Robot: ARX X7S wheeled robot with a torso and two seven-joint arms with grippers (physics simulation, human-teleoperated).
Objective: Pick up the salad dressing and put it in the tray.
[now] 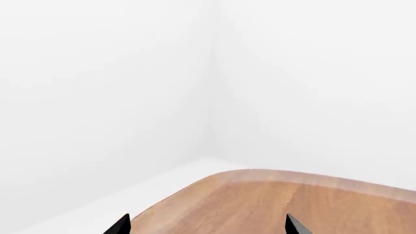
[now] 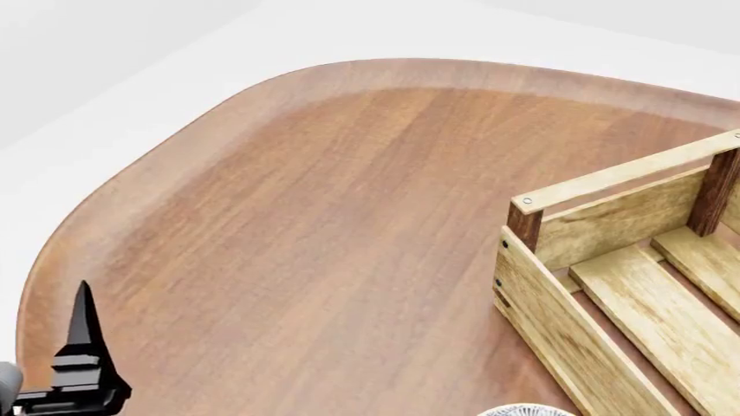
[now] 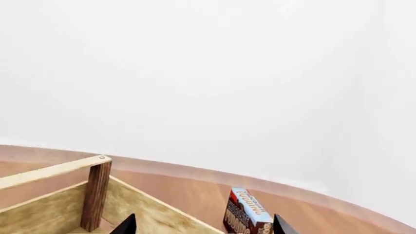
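Left hand [image 1: 204,228]: only two black fingertips show in its wrist view, spread well apart with bare wood between them, gripping nothing. In the head view one black finger stands at the near left corner. Right hand [image 3: 203,228]: two dark tips likewise spread, empty, hanging over the crate's corner.

Salad dressing: not visible in any of the three views. Location cannot be stated; it lies outside the present framing. Handling is therefore a guess from the name alone: probably a bottle, rigid, smooth-sided and apt to slip, moderately heavy if full. I would take it across the body below the neck, where the walls are likely parallel, not by the cap.

Largest to smallest:
- Tabletop [image 2: 289,217]: warm brown wood veneer, fine straight grain, matte, with a broad rounded corner and a paler bevelled rim. White floor and walls beyond.
- Tray [image 2: 555,321]: at the right, a light-wood crate with rough plank sides, slatted bottom, dark brown square corner posts and a pale top rail fixed with a small round fastener. Nothing shows inside the visible part.
- Box [image 3: 246,212]: printed carton, brown and light blue, standing tilted beyond the tray's far side.
- Bowl [image 2: 526,411]: a sliver of patterned pale rim at the near edge, just beside the tray.
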